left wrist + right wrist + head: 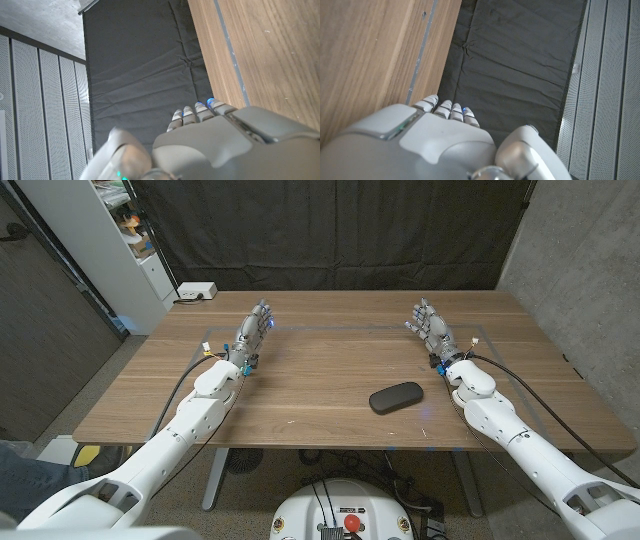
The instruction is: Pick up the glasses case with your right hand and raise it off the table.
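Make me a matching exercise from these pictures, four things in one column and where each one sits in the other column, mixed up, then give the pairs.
Column one:
1. dark oval glasses case
2. left hand
3. right hand
4. small white box

Column two:
A. far left corner of the wooden table, by its back edge
B. far part of the table on the robot's right, holding nothing
C. on the table nearer the front edge, right of the middle
D. far part of the table on the robot's left, holding nothing

Pairs: 1-C, 2-D, 3-B, 4-A
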Available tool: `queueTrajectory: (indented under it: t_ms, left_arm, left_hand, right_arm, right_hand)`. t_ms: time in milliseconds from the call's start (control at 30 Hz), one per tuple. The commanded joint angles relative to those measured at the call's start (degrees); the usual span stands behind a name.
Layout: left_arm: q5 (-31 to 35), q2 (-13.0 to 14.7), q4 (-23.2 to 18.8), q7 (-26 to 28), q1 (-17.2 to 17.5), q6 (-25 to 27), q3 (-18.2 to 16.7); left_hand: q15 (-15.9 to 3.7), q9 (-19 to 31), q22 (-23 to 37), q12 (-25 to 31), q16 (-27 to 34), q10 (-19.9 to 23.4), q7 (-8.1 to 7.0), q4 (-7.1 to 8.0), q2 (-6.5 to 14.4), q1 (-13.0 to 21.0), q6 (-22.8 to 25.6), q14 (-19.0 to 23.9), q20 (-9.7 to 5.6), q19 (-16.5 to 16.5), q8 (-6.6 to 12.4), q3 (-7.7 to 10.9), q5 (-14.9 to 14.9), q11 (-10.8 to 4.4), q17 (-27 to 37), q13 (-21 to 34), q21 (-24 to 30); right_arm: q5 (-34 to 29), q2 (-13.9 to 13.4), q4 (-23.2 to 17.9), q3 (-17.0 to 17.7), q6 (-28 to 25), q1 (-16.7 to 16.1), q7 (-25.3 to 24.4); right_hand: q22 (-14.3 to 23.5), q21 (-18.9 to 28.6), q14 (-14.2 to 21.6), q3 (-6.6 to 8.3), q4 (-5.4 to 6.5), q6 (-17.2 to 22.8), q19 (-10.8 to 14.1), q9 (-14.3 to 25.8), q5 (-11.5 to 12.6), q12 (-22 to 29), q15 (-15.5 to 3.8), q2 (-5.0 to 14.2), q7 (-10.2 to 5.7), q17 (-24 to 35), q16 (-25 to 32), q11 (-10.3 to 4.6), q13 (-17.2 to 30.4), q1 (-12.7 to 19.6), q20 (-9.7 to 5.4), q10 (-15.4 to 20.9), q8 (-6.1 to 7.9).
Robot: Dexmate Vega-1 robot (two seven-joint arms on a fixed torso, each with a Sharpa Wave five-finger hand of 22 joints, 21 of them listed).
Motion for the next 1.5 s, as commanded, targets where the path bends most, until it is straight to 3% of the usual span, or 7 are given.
queueTrajectory:
  t_ms: [33,400,767,1500]
  left_arm:
    - [-1.17,-0.01,-2.38,-0.29,-0.09,1.67,-0.1]
    - [-0.62,-0.02,-3.08,0.21,-0.39,2.46,0.44]
    - [-0.41,1.13,-5.08,0.67,0.32,3.17,0.21]
    - [-0.71,3.34,-6.75,0.15,0.54,4.75,-0.49]
  left_hand:
    - [0.45,0.15,0.32,0.35,0.26,-0.02,0.43,-0.1,0.09,0.6,0.04,0.05,0.54,-0.24,0.26,0.27,0.25,0.42,0.18,0.19,0.26]
    - [0.42,0.16,0.33,0.36,0.25,0.0,0.38,-0.23,0.22,0.65,0.25,0.07,0.78,-0.45,0.26,0.27,0.17,0.52,0.18,0.05,0.24]
    - [0.92,0.16,0.34,0.34,0.22,-0.03,1.54,-0.37,0.35,0.7,0.04,0.03,0.84,-0.6,0.09,0.25,0.07,1.06,0.18,-0.07,0.26]
    - [0.73,0.16,0.34,0.49,0.27,0.36,1.08,-0.58,0.5,0.76,0.55,0.19,0.93,-0.68,0.18,0.22,-0.04,0.81,0.18,-0.23,0.33]
  right_arm:
    - [3.31,0.1,-2.74,1.52,-0.06,-2.22,-1.43]
    - [2.51,-0.31,-2.17,1.46,0.62,-1.68,-0.93]
    - [1.72,-1.47,-2.57,1.9,2.56,-2.73,0.06]
    - [-0.11,-2.38,-4.0,2.44,6.28,-4.25,0.35]
  right_hand:
    - [0.09,0.34,0.4,0.41,-0.03,0.33,0.34,0.16,0.3,0.3,0.04,0.01,-0.15,0.03,0.28,-0.05,0.04,0.36,-0.01,0.47,0.26]
    - [0.09,0.25,0.76,0.33,-0.08,0.41,0.05,0.06,0.25,0.35,-0.23,0.02,-0.26,-0.2,0.41,-0.42,-0.22,0.25,0.0,0.68,0.26]
    - [0.09,0.22,1.3,0.37,-0.29,0.71,-0.19,-0.06,0.25,0.46,-0.71,0.12,-0.27,-0.57,0.53,-1.21,-0.55,0.38,-0.04,1.12,0.34]
    - [0.07,0.96,3.56,0.49,-0.91,1.55,2.14,-0.26,0.31,0.73,-1.65,0.26,-0.74,-1.47,1.09,-2.43,-1.29,0.8,-0.81,2.49,0.53]
